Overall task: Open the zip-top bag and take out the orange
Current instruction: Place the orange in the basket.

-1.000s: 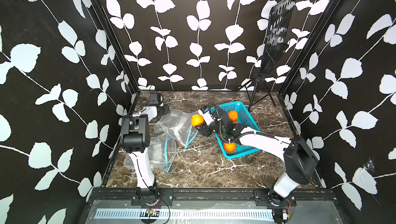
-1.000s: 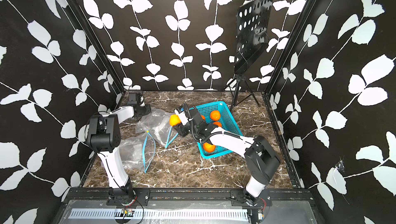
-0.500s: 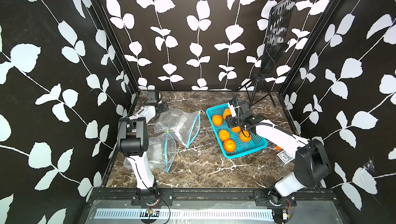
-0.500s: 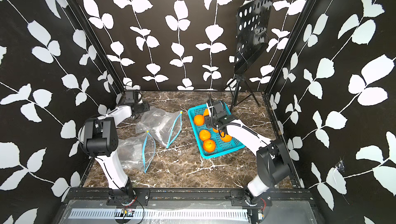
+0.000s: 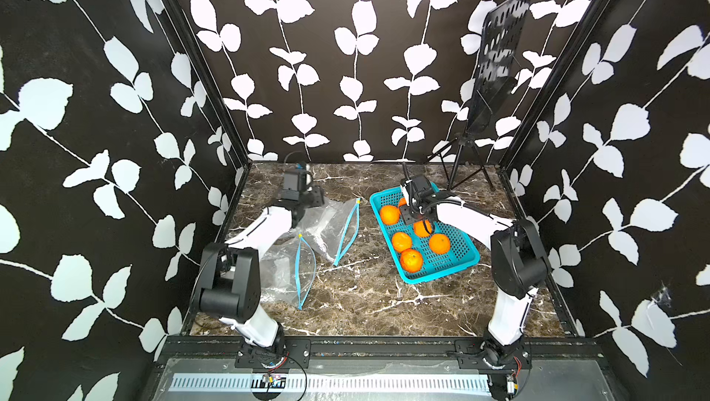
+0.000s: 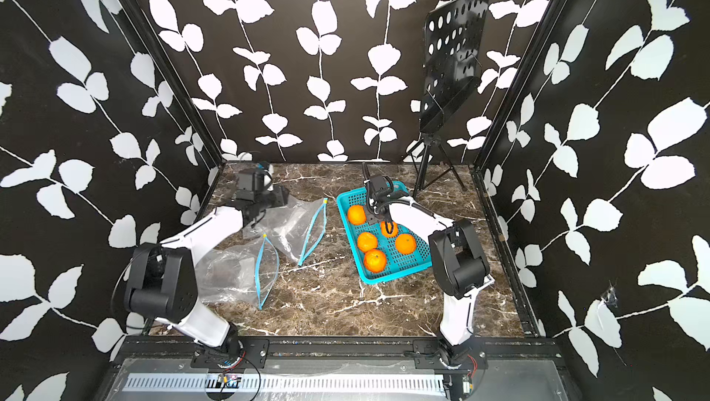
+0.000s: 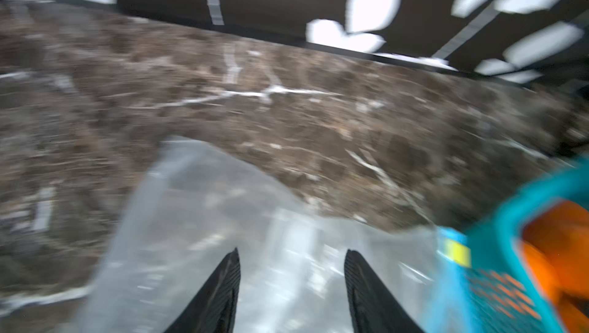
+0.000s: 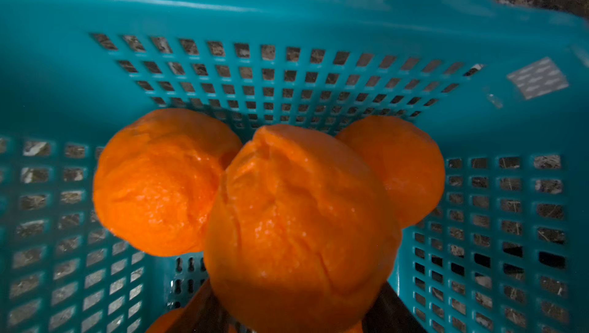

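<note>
Two clear zip-top bags with blue zips lie on the marble, one further back (image 5: 330,226) (image 6: 296,222) and one nearer the front (image 5: 284,264); both mouths gape and neither shows fruit inside. My left gripper (image 5: 312,200) (image 7: 291,258) is open just above the back bag's (image 7: 207,219) rear corner, nothing between its fingers (image 7: 228,283). My right gripper (image 5: 422,222) (image 8: 291,309) is shut on the orange (image 5: 422,228) (image 6: 389,229) (image 8: 296,219), holding it low inside the teal basket (image 5: 461,261) (image 8: 287,12).
Several other oranges (image 5: 401,241) (image 6: 356,214) lie in the basket (image 6: 399,268). A black music stand (image 5: 499,53) is at the back right corner. Patterned walls close three sides. The basket's edge (image 7: 497,251) is close beside the back bag.
My right gripper carried the orange from the bag's mouth rightward to the basket and lowered it. My left gripper opened and let go of the bag.
</note>
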### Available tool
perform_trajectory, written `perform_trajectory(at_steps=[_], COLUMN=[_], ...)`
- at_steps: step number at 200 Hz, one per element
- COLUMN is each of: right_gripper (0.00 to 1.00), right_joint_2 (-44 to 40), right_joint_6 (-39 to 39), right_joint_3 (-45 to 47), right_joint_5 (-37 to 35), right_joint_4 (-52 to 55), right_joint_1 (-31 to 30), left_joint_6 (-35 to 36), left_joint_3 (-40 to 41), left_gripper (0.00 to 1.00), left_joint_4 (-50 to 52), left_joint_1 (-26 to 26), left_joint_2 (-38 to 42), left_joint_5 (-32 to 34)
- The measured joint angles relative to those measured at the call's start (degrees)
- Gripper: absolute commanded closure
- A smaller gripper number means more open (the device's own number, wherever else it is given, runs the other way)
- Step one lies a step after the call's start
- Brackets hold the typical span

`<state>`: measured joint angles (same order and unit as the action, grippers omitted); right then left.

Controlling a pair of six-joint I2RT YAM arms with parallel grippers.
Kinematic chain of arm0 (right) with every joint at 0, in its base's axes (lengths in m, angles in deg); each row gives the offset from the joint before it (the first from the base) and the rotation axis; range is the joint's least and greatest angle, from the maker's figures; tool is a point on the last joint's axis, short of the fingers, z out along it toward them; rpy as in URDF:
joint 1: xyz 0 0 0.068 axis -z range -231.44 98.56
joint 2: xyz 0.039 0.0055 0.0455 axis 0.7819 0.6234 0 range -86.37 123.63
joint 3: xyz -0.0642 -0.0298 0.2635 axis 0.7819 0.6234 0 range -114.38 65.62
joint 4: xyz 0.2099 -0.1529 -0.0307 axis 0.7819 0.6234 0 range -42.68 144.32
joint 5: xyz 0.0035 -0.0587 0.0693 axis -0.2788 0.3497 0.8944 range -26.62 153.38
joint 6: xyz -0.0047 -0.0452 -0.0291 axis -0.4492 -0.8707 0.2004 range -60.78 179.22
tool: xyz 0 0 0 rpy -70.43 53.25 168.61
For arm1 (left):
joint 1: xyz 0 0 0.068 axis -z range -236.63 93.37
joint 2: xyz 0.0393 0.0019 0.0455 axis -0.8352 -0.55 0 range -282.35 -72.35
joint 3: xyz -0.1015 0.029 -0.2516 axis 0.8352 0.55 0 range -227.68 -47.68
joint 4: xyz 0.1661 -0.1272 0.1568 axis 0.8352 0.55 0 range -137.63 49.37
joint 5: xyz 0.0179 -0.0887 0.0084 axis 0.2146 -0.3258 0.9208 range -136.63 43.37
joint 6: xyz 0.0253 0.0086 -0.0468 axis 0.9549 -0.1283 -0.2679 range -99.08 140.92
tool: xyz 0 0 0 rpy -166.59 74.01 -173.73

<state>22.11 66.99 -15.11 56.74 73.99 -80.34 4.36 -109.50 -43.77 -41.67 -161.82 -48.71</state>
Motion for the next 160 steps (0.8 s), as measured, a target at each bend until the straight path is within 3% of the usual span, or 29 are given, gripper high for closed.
perform_trajectory(at_steps=[50,78,94,160], right_gripper=[0.52,0.27,0.22,0.12], right_joint_2=[3.04,4.68,5.40,2.93], right_joint_6=[-0.50,-0.20,0.15,0.57], right_joint_3=[-1.84,-2.97,-2.73,0.59], right_joint_5=[-0.31,-0.09,0.20,1.27], right_joint_4=[0.35,-0.92,-0.22,0.35], right_joint_1=[0.31,0.31,0.28,0.28], left_joint_6=[-1.73,-2.78,-2.97,-3.43], left_joint_3=[6.82,9.07,9.03,7.02], left_gripper=[0.43,0.43,0.43,0.44], left_joint_4=[-3.56,-4.35,-5.35,-7.21], left_joint_1=[2.80,3.74,4.55,5.90], left_joint_2=[2.67,1.90,0.76,-11.06], left_joint_5=[-1.33,-2.08,-1.92,-1.60])
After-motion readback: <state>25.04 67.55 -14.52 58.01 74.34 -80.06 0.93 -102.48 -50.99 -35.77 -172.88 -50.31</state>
